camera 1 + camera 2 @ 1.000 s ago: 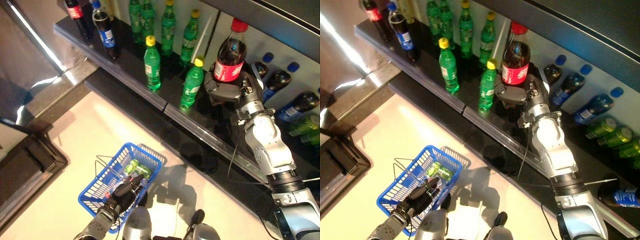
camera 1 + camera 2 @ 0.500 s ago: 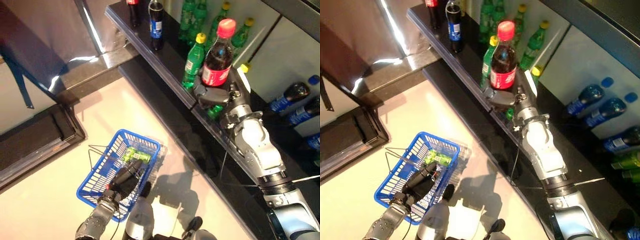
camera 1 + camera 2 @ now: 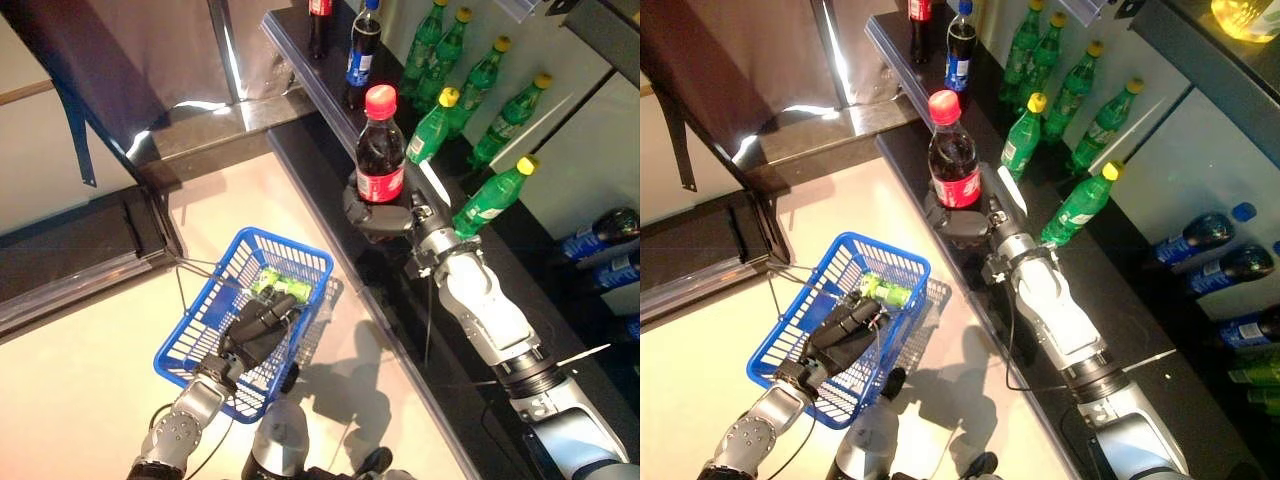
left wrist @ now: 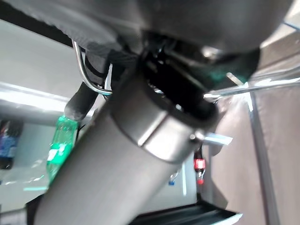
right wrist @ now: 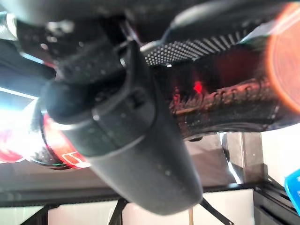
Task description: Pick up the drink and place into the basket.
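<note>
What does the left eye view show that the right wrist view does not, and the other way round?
The left eye view shows the blue basket, held by the left hand at its handle, the green drinks lying inside it, and the green bottles standing on the dark shelf. Only the right wrist view shows, from very close, the hand's dotted pad pressed against the dark bottle. Both show the right hand closed round the cola bottle with its red label.

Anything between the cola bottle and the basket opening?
Nothing visible in the gap. The right hand holds the cola bottle over the shelf edge; the blue basket, in the left hand, holds green cans.
</note>
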You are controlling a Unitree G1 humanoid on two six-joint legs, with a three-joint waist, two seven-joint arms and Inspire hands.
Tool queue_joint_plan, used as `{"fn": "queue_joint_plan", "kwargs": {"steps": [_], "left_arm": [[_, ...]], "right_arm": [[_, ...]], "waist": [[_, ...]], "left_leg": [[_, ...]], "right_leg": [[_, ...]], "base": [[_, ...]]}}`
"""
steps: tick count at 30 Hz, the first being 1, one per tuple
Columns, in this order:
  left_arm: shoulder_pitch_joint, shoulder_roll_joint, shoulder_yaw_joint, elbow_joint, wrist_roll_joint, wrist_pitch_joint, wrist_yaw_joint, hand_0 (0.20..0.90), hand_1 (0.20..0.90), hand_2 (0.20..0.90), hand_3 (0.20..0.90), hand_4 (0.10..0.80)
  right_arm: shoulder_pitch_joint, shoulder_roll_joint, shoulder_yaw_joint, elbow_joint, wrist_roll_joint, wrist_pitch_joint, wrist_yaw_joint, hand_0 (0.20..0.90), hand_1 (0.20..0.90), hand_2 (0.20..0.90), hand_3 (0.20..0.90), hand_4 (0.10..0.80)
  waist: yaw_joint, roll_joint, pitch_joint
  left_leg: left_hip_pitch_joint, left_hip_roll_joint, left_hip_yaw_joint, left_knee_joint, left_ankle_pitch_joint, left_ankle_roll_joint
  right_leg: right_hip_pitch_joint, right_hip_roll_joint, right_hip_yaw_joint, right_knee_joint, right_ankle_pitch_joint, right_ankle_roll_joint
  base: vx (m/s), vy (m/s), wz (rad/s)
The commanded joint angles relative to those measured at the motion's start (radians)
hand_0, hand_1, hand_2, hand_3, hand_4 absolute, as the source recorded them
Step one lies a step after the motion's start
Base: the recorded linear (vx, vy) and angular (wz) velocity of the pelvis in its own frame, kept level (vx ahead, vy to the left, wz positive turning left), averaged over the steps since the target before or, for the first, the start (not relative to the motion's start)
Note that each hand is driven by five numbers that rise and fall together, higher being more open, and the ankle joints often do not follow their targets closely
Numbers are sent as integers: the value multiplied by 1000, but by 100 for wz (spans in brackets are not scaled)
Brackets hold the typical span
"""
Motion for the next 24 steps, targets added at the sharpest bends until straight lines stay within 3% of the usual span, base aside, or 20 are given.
{"fn": "queue_joint_plan", "kwargs": {"steps": [1,24], "left_arm": [[-99,-74,-93,-342,-132,-64,-247,300,300,300,200,100],[-131,-17,-149,-579,-86,-11,-372,300,300,300,200,100]], "right_arm": [[-34,22,51,-113,-26,-173,2,300,300,300,200,100],[-69,42,186,-123,-61,-172,66,300,300,300,200,100]], "waist": [[-1,8,-355],[53,-6,-360]], "left_leg": [[72,10,38,-34,-51,35],[40,3,-13,-34,-37,32]], "right_leg": [[-25,59,3,52,-7,-75],[-36,56,-6,61,-7,-73]], "base": [[0,0,0],[-2,-1,1]]}}
